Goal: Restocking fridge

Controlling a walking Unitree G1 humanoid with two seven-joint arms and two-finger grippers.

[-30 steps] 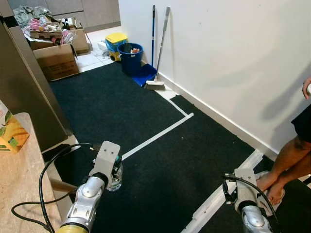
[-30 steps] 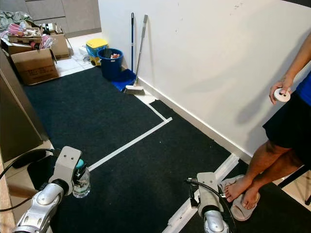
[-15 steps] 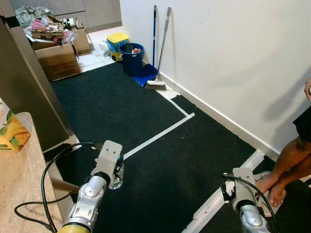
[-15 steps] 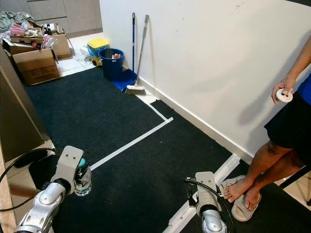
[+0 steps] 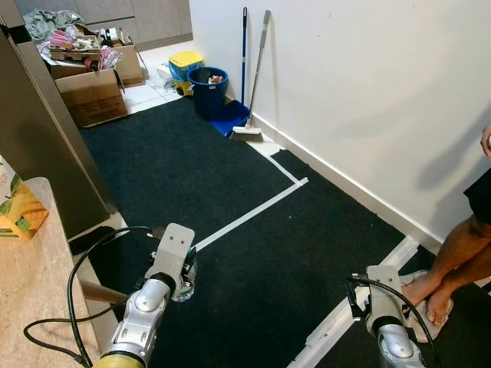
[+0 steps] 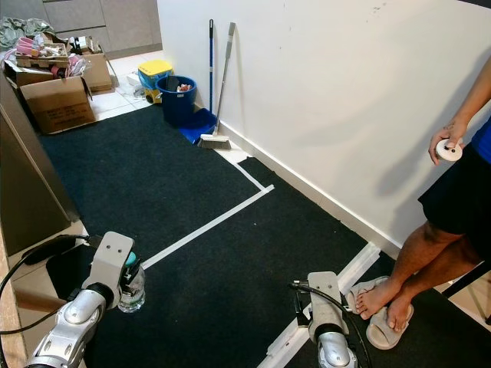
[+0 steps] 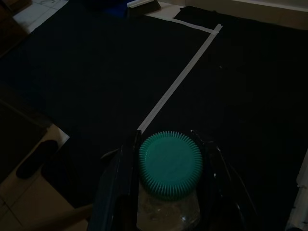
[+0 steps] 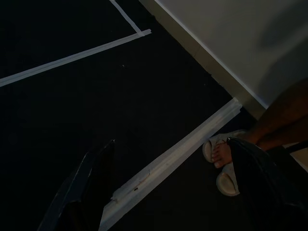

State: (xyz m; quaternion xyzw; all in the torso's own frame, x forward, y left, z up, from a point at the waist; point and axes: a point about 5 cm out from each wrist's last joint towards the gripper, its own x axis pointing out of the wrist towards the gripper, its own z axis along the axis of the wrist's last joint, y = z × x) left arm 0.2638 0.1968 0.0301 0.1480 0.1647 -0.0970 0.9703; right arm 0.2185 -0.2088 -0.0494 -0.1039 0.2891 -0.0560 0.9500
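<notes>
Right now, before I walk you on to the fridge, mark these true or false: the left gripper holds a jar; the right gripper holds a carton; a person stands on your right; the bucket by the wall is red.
1. The left gripper holds a jar with a green lid: true.
2. The right gripper holds a carton: false, it is open and empty.
3. A person stands on the right: true.
4. The bucket by the wall is red: false, it is blue.

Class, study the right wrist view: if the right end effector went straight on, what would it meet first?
Probably the black carpet, near the white tape strip; the open fingers hold nothing. Depth is uncertain.
</notes>
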